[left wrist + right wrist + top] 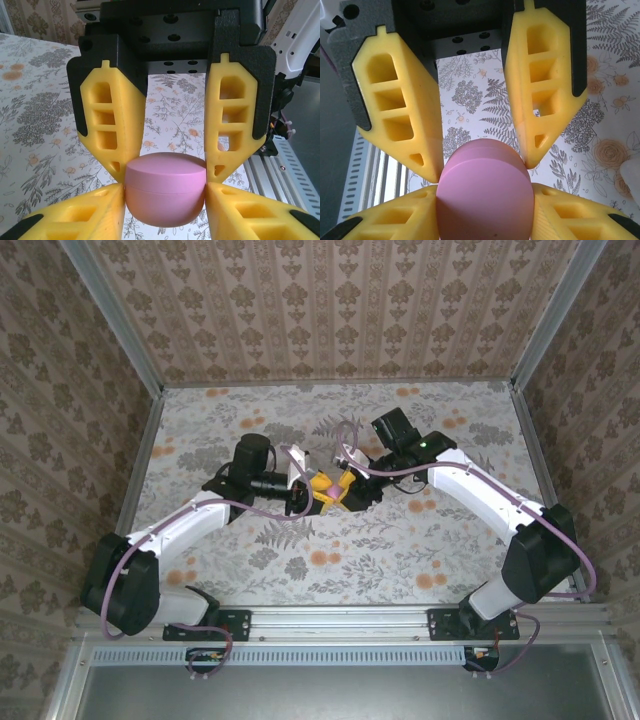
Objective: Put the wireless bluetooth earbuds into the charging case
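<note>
The pink charging case [165, 192] seems to be up off the desk [400, 540], held between the two pincers. The left pincer [318, 490] comes at the case from its left and the right pincer [347, 486] from its right, so they meet nose to nose with the case in between. Both are about half open on the case, with fingers touching its sides. The case is shut, and a thin line runs round it where lid meets bottom. In the left wrist view the left pincer grips below that line and the right pincer grips just above it. The long way of the case goes across, from finger to finger. I think the next move is to open the lid, so each pincer must hold its own side of the line. I cannot tell if earbuds are inside the case
</note>
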